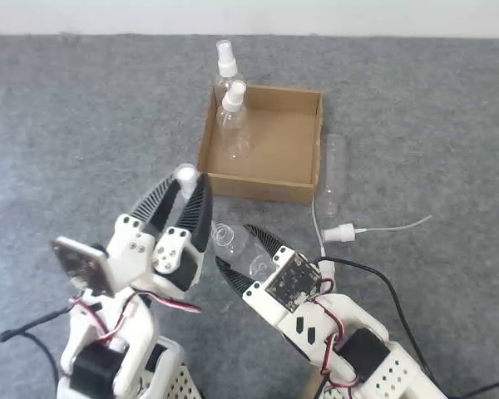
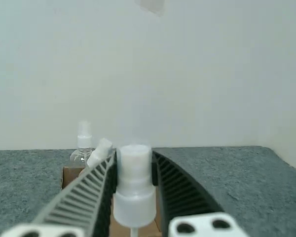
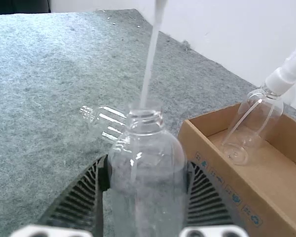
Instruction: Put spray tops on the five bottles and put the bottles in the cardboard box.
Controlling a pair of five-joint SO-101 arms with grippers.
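**Layout.** The cardboard box sits open-topped on the grey desk, which ends at a white wall behind it. A capped bottle stands tilted in the box's left half. The floor to its right is bare cardboard. A second capped bottle stands upright just behind the box's far-left corner. Desk surface extends wide on both sides of the box.

**Grippers.** The left gripper, just in front of the box's near-left corner, pinches a spray top upright. Its dip tube runs down to the mouth of the open bottle. The right gripper clamps that bottle by its body. The bottle's long axis stands roughly upright, across the fingers, neck toward the left gripper.

**Loose parts.**
- An uncapped bottle lies just beside the box's right wall, parallel to it.
- A loose spray top lies nearer the arms, its tube trailing right.
- Another uncapped bottle lies on its side beyond the held one, neck pointing away from the box.
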